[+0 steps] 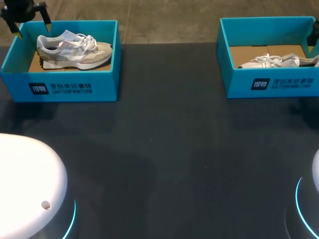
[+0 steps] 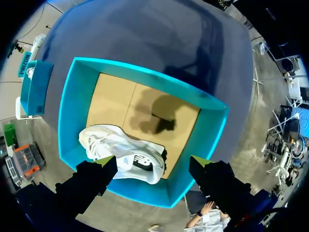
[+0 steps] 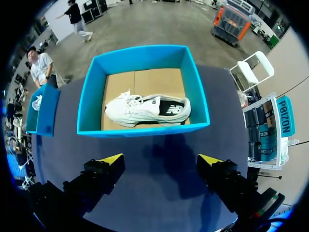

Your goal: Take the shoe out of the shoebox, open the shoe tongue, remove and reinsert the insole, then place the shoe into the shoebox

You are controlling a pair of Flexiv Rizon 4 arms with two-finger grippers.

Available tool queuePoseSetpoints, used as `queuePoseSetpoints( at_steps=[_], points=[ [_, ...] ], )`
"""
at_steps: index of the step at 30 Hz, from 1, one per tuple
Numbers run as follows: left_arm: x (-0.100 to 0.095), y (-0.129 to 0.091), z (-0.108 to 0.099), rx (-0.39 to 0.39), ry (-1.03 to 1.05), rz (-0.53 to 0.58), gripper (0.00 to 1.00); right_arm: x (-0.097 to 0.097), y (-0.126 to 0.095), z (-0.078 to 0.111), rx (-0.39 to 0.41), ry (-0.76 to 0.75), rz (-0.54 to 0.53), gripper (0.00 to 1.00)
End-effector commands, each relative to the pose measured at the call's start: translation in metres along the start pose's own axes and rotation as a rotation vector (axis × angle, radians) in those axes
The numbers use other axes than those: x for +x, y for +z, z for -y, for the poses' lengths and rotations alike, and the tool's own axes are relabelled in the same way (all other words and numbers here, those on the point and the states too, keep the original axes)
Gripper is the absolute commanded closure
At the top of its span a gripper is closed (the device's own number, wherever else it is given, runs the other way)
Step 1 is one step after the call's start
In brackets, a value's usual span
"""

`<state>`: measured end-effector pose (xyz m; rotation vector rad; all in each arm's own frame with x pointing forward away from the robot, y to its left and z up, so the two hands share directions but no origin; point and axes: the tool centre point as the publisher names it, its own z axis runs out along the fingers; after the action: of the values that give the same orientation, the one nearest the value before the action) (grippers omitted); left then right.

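Note:
Two blue shoeboxes stand at the back of the dark table. The left shoebox (image 1: 75, 84) holds a grey-and-white sneaker (image 1: 75, 50) standing on its sole. My left gripper (image 1: 32, 26) hangs open above that box's far left corner. From its wrist the sneaker (image 2: 123, 152) lies just below the open left gripper (image 2: 152, 162), against the box's near wall (image 2: 145, 191). The right shoebox (image 1: 271, 82) holds a white sneaker (image 1: 271, 61). My right gripper (image 3: 160, 158) is open over bare table, short of that box (image 3: 145, 129), with its sneaker (image 3: 145, 108) ahead of it.
White robot bases sit at the front left (image 1: 27, 184) and front right (image 1: 315, 174) of the table. Dark tabletop (image 1: 164, 149) spreads between the boxes and the bases. Each wrist view shows the other box off to one side (image 2: 36, 84) (image 3: 43, 116).

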<state>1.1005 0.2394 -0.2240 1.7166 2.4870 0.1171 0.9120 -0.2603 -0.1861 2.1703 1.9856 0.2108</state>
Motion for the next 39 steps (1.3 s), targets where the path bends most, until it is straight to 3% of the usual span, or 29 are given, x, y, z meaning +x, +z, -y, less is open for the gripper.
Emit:
queuePoseSetpoints(
  at_steps=[1,14,16,24,36,37,38,39],
  points=[
    [-0.001,-0.002,0.001,-0.002,0.001,-0.005,0.00,0.000,0.000,-0.001,0.000,0.000,0.000,0.00],
    [0.001,-0.001,0.000,-0.010,0.012,-0.021,0.00,0.000,0.000,-0.001,0.000,0.000,0.000,0.00],
    [0.008,0.000,-0.005,-0.026,0.036,0.022,0.00,0.000,0.000,-0.001,0.000,0.000,0.000,0.00],
    [0.018,0.020,-0.036,-0.020,0.197,0.013,0.00,0.000,0.000,-0.001,0.000,0.000,0.000,0.00],
    [0.009,0.060,-0.072,-0.023,0.311,0.017,0.00,0.000,0.000,-0.001,0.000,0.000,0.000,0.00],
    [0.007,0.062,-0.075,-0.028,0.311,0.020,0.08,0.000,0.000,-0.001,0.000,0.000,0.000,0.00],
    [0.006,0.063,-0.078,-0.027,0.314,0.024,0.25,0.000,0.000,-0.001,0.000,0.000,0.000,0.00],
    [0.005,0.065,-0.080,-0.026,0.314,0.024,0.25,0.000,0.000,-0.001,0.000,0.000,0.000,0.00]
  ],
)
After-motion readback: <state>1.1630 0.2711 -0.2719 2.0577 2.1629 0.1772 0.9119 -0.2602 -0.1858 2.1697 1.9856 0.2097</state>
